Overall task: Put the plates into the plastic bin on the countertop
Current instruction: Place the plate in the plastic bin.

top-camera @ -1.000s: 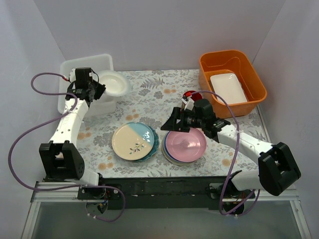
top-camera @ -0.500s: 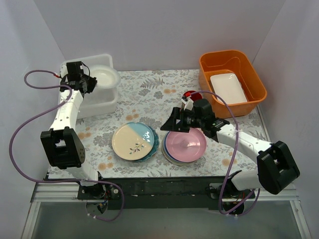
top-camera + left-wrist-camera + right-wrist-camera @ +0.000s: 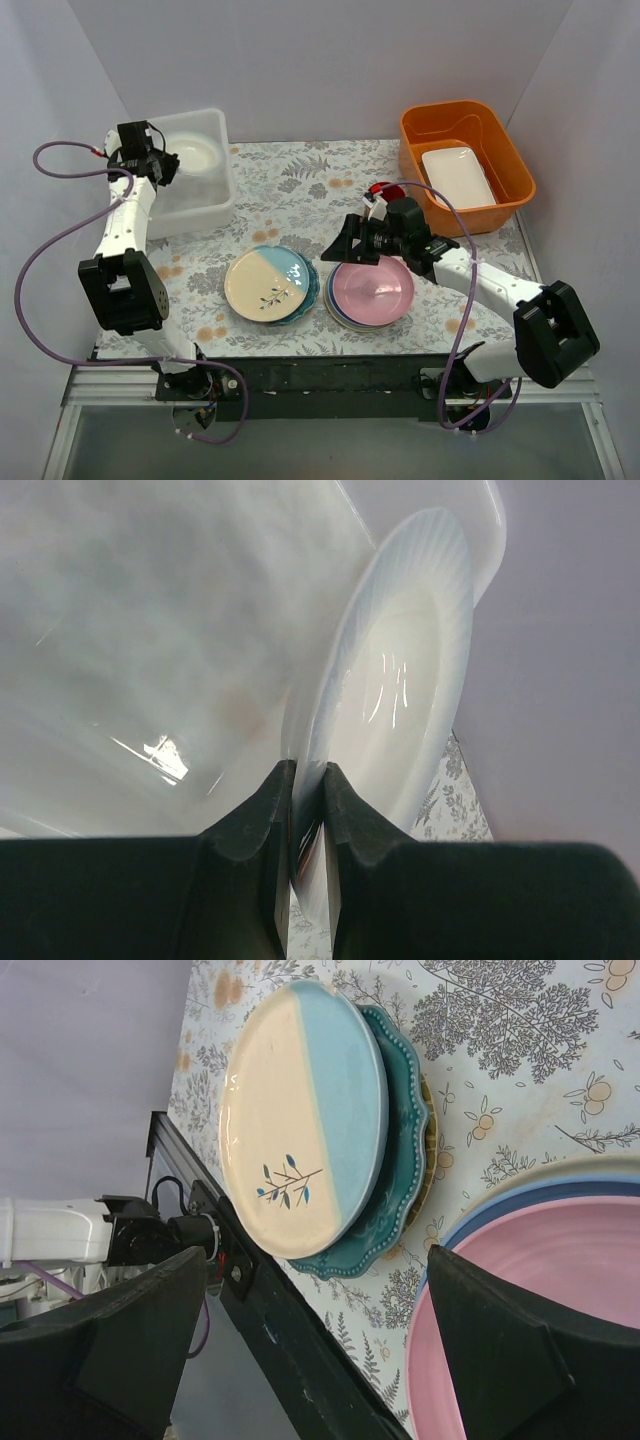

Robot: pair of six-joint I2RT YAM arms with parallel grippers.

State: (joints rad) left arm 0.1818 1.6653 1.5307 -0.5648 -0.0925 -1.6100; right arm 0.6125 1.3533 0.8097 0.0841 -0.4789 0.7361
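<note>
My left pincer (image 3: pixel 160 166): clenched on the rim of a white ribbed plate (image 3: pixel 400 680), one finger on each face, over the far left corner of the countertop (image 3: pixel 300 195).
White plate: tilted on edge inside the outline of the plastic bin (image 3: pixel 205 212). I cannot tell whether it touches the bin's floor.
Plastic bin: sits at the countertop's far left corner.
Left stack: a cream-and-blue plate (image 3: pixel 267 283) with a leaf sprig lies on a teal plate (image 3: pixel 400 1160), near the front edge, around the middle.
Right stack: a pink plate (image 3: pixel 372 287) tops a blue-rimmed pile just beside the left stack.
My right pincer (image 3: pixel 315 1260): released, fingers wide apart and holding nothing, above the gap between the stacks.
Dark red mug (image 3: pixel 390 192): behind my right wrist.
Orange tub (image 3: pixel 410 150): at the far right corner, with a white rectangular dish (image 3: pixel 457 178) inside.
</note>
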